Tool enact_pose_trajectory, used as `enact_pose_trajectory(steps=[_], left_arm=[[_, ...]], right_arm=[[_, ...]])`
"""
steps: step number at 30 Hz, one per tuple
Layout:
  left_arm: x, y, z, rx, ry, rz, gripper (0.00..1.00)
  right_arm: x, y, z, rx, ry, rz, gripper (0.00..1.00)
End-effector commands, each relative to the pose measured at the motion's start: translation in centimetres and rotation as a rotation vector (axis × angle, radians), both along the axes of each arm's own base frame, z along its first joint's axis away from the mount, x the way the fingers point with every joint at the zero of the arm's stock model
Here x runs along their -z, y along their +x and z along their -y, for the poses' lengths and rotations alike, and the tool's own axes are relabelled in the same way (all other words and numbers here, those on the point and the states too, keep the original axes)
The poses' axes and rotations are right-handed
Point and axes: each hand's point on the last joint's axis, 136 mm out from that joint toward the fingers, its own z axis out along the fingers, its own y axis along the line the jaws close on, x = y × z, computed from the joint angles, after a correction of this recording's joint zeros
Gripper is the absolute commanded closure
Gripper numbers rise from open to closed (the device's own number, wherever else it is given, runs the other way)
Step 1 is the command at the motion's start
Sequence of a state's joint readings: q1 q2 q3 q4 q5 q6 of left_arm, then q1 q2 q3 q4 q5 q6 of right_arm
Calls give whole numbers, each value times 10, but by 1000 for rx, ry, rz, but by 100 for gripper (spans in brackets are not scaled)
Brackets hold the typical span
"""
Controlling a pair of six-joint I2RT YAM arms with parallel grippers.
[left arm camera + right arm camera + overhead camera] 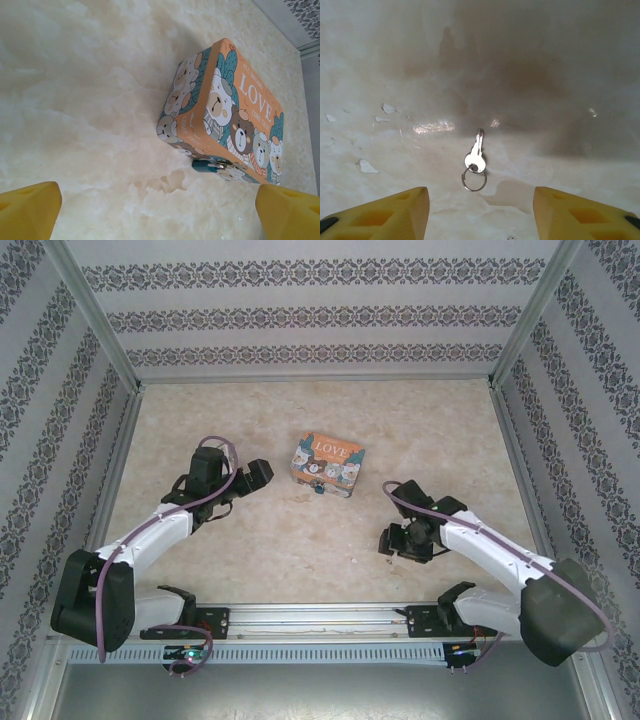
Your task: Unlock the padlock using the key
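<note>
Roll call, and it's a short one!
There's a single rectangular orange box (327, 463) printed with cartoon bears and "LOVE", and at its near front face sits one tiny teal padlock (204, 165). One small silvery metal key (476, 155) is on one thin wire ring (474, 180). Two grippers: left of the box is the left gripper (262, 472), right of it the right gripper (392, 540). Each has two yellow fingers (27, 210), four in all.

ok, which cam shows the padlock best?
Left wrist: the padlock sits at the LOVE box front edge, teal body clear. Top external gives just a tiny dark speck on the box front.
</note>
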State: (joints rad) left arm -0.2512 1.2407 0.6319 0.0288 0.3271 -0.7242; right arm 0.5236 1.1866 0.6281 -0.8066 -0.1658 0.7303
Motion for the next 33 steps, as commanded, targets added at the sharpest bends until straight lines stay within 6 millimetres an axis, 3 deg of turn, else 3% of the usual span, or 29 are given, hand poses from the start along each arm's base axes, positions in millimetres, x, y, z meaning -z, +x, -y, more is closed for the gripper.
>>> enact_pose_trajectory(steps=[1, 11, 33], left_arm=[[-5, 2, -3, -30, -16, 30, 1], [-1, -4, -7, -54, -25, 22, 1], [-5, -6, -9, -58, -13, 27, 1]], right_arm=[[7, -5, -2, -22, -23, -38, 46], [21, -1, -9, -68, -43, -61, 57], [24, -1, -6, -85, -62, -61, 77]])
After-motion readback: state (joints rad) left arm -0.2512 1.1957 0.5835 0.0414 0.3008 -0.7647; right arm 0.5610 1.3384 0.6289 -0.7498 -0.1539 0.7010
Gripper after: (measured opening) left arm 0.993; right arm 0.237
